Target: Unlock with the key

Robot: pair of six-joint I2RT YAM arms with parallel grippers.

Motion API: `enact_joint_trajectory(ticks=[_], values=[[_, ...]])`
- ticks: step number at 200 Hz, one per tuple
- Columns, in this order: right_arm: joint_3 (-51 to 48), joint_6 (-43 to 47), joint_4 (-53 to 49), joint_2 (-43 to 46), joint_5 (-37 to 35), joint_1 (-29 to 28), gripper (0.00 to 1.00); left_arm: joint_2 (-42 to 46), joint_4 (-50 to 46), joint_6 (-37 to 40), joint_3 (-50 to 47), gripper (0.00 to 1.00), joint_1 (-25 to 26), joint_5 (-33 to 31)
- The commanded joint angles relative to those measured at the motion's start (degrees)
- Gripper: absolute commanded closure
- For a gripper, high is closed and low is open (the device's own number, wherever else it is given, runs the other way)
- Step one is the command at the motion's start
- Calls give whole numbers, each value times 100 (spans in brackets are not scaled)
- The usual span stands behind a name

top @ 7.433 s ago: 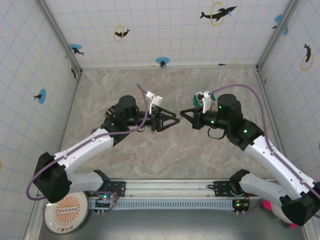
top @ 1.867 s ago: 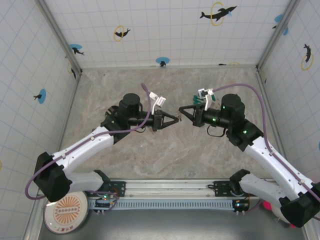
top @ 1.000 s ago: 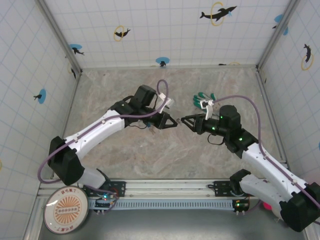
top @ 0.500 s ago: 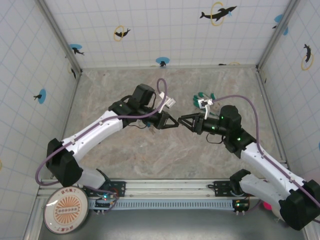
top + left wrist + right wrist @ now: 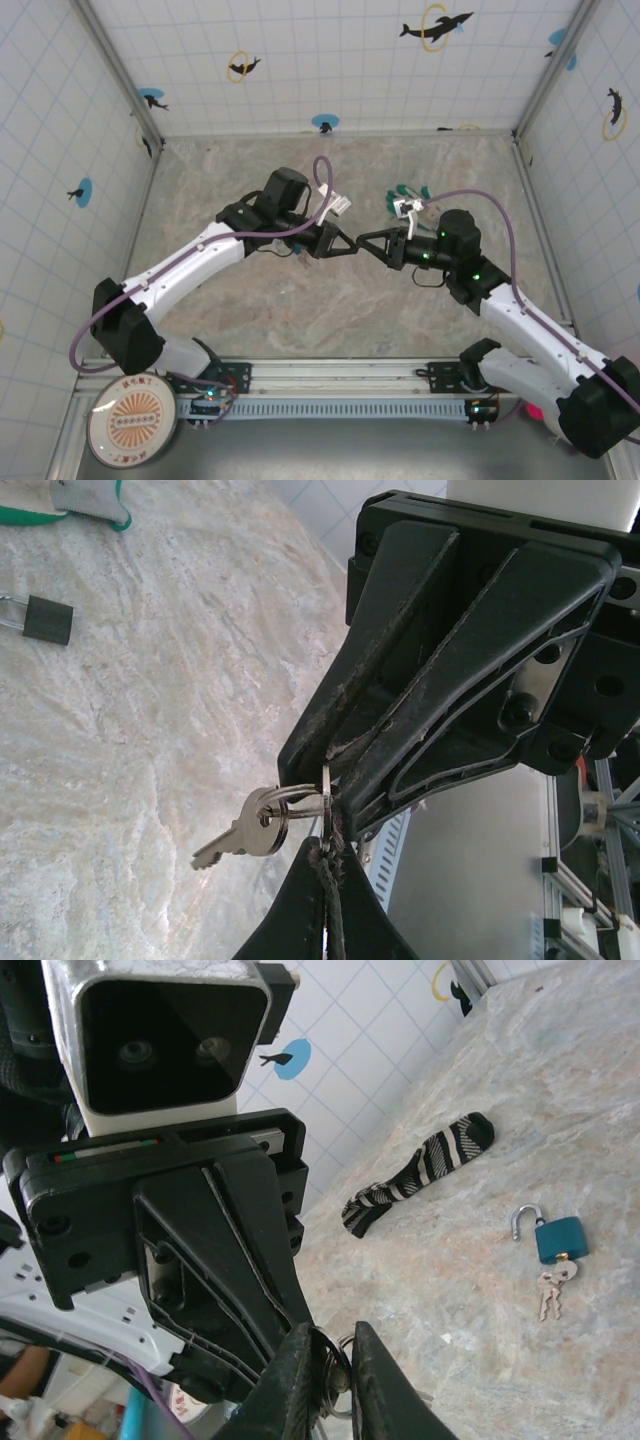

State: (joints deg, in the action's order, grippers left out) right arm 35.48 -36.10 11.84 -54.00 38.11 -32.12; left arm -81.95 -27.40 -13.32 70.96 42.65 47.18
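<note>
Left hand (image 5: 325, 865) is pinching fully shut on the thin wire key ring (image 5: 290, 802), lower centre of the left wrist frame. Right hand (image 5: 335, 1348) is gripping the same ring from the opposite side, jaws narrowed to a slit. Flat silver key (image 5: 240, 838) is dangling off the ring, above the veined stone-look table (image 5: 150, 730). Blue padlock (image 5: 558, 1238), shackle open, is lying at right of the right wrist frame, with a limp striped sock (image 5: 420, 1175) left of it.
</note>
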Motion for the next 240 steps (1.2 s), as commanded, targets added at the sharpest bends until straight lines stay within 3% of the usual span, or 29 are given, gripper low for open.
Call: enact_joint_trajectory(ticks=[1,21,67,107,148,193,240], values=[[73,199,-142,68,139,47,93,179,138,84,-38,100,-20,73],[56,230,-159,111,203,82,100,205,134,110,-38,100,-20,54],[55,361,-266,219,109,90,100,240,112,111,-181,100,-20,-101],[48,382,-273,560,-765,93,100,439,434,-150,-409,76,-50,-443],[-215,-405,632,733,-1670,105,100,1112,2095,-1360,-1321,68,-407,-750],[-888,-1821,2487,620,-2471,35,100,1655,3768,-2544,-2114,62,-583,-1398],[-1124,-2037,2983,659,-3444,-581,100,1584,5418,-3514,-2598,52,-574,-1081]])
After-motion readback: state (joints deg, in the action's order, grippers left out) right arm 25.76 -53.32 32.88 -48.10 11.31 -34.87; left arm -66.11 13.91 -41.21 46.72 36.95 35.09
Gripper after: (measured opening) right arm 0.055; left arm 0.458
